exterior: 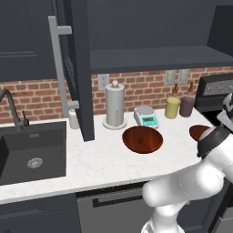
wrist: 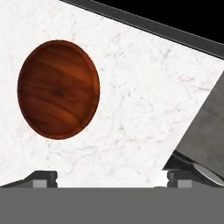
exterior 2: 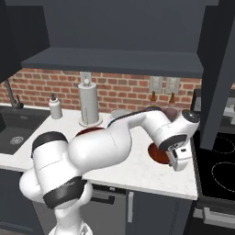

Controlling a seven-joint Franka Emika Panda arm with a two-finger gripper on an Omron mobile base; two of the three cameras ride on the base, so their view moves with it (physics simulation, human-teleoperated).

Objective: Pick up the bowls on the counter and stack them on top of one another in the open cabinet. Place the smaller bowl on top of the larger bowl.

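So in the left base view the larger bowl (exterior: pixel 142 139) sits on the counter (exterior: pixel 104 164), just in front of the paper towel holder (exterior: pixel 114 105) and the little scale (exterior: pixel 146 116). The smaller bowl (exterior: pixel 199 132) is off to the right, half hidden behind the arm. The cabinet (exterior: pixel 154 57) hangs open above, its door (exterior: pixel 82 68) swung out with the grey bar handle (exterior: pixel 58 68) facing us. The black sink (exterior: pixel 32 152) is at the left.

Right base view: the gripper (exterior 2: pixel 179 161) points down near the counter's right end, beside the smaller bowl (exterior 2: pixel 158 153), over near the stove (exterior 2: pixel 218 172). The larger bowl (exterior 2: pixel 87 132) peeks out behind the arm.

Hand view: looking straight down, the smaller bowl (wrist: pixel 58 89) is upper left, untouched, and the fingertips (wrist: pixel 41 178) are spread wide with nothing between them.
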